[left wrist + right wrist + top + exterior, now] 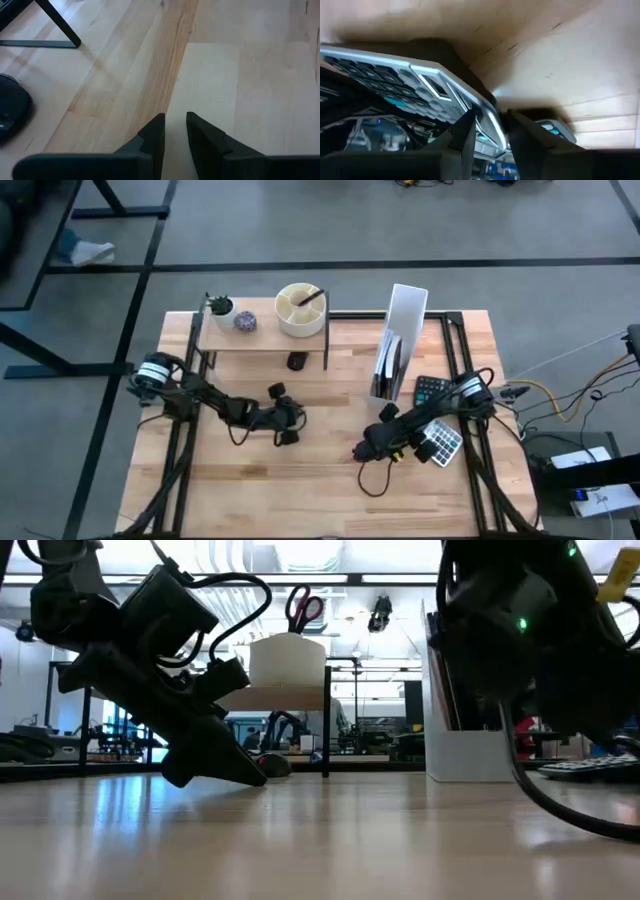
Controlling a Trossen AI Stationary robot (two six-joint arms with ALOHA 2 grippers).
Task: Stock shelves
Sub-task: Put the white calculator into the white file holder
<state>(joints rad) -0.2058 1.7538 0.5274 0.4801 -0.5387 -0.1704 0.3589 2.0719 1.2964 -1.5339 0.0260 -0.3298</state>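
The shelves (262, 340) stand at the table's far left, a light-wood board on thin black legs (327, 730). On the board are a small plant (220, 306), a purple ball (245, 321) and a white cup (299, 310) with scissors (305, 606). My left gripper (287, 430) lies low over the table in front of the shelves, open by a narrow gap (175, 127), with nothing between its fingers. My right gripper (425, 442) at the near right is shut on a silver calculator (443, 443). My right gripper pinches the silver calculator's edge (487, 117) between its two fingers (467, 132). The calculator sits tilted in the hold. I cannot tell whether any part of it rests on the table.
A dark mouse (296, 361) lies on the table under the shelves' front edge. A white file holder (400, 345) stands at the far right, with a black calculator (432, 390) beside it. Bare wood spreads across the table's middle and near side (320, 480).
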